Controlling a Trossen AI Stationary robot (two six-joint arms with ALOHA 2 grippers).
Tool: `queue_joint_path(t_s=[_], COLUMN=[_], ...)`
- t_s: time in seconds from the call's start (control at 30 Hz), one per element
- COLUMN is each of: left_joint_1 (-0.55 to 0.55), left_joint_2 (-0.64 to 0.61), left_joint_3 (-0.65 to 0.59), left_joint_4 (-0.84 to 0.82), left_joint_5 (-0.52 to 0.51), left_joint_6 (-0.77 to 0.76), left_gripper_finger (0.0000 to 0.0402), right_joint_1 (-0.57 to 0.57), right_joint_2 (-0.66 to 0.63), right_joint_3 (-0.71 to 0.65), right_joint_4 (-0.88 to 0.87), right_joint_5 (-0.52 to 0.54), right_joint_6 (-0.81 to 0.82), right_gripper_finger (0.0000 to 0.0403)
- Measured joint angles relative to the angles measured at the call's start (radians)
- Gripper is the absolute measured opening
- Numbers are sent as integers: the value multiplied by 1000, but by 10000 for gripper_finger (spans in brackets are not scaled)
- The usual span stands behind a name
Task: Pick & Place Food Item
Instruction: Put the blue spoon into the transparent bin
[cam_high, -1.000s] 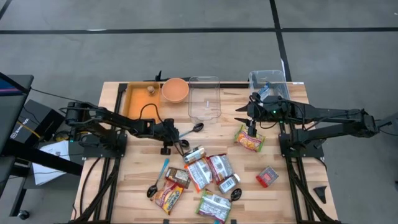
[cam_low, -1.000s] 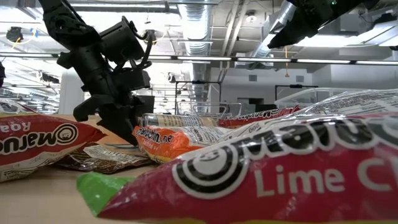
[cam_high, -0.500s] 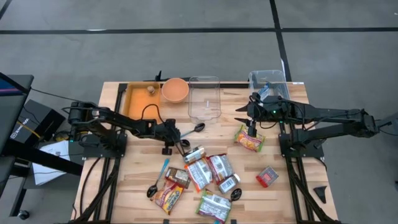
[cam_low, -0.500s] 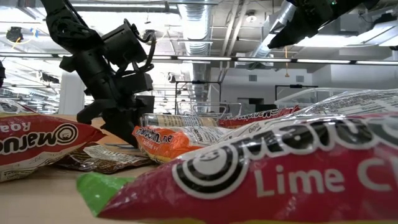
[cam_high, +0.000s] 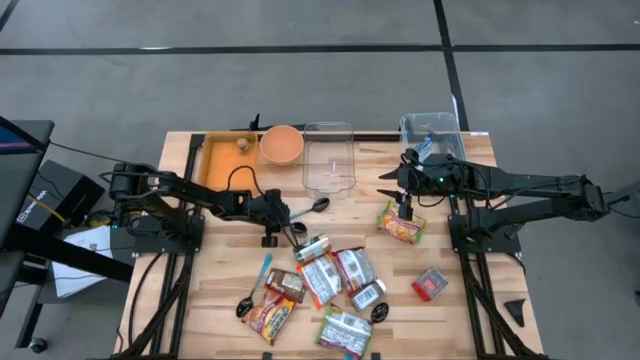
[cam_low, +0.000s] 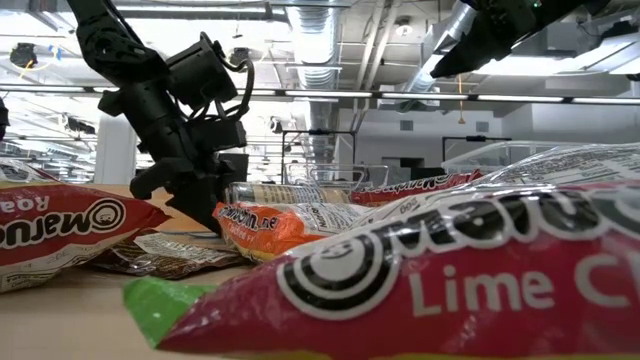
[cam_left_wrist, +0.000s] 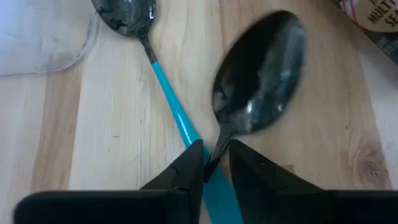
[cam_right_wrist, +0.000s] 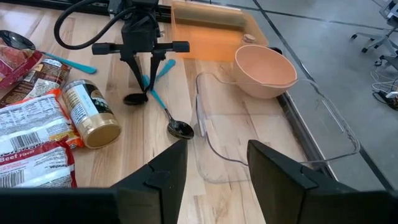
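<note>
My left gripper (cam_high: 283, 222) is down near the table's middle, closing on a black spoon (cam_left_wrist: 258, 74). It also shows in the right wrist view (cam_right_wrist: 146, 81) and the low view (cam_low: 195, 195). A second spoon with a teal handle (cam_left_wrist: 168, 99) lies flat on the wood just beside it. My right gripper (cam_high: 405, 205) is open and empty, held above a ramen packet (cam_high: 401, 228) on the right. Several food packets (cam_high: 330, 280) and a can (cam_high: 312, 248) lie in a pile on the near middle of the table. My left gripper is closing its two fingertips on the black spoon's thin neck (cam_left_wrist: 219, 144), just behind the bowl. The fingers come from above, pointing down. The bowl (cam_right_wrist: 134, 98) sticks out below the fingertips, close to the wood; I cannot tell whether it touches.
At the far edge stand an orange tray (cam_high: 215, 160), a peach bowl (cam_high: 282, 145), a clear container (cam_high: 328, 160) and a clear bin (cam_high: 430, 128). A red packet (cam_high: 430, 285) lies near right. Another teal spoon (cam_high: 255, 285) and a black spoon (cam_high: 380, 312) lie near the pile.
My left gripper has closed a little further on the black spoon.
</note>
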Motion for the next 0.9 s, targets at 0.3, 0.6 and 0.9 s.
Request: queue_joint_path(t_s=[0.3,0.6,0.9], left_joint_1=[0,0,-5], left_joint_2=[1,-4,-4], left_joint_3=[-2,-5,-6], left_joint_4=[26,61,108], left_joint_5=[-4,3,3], left_joint_6=[-21,-21,-21], left_gripper_finger=[6,3,2], right_joint_1=[0,0,0], right_joint_2=[0,0,0], right_joint_3=[0,0,0], right_joint_4=[0,0,0], right_joint_5=[0,0,0], right_joint_6=[0,0,0], right_gripper_finger=[163,163,163])
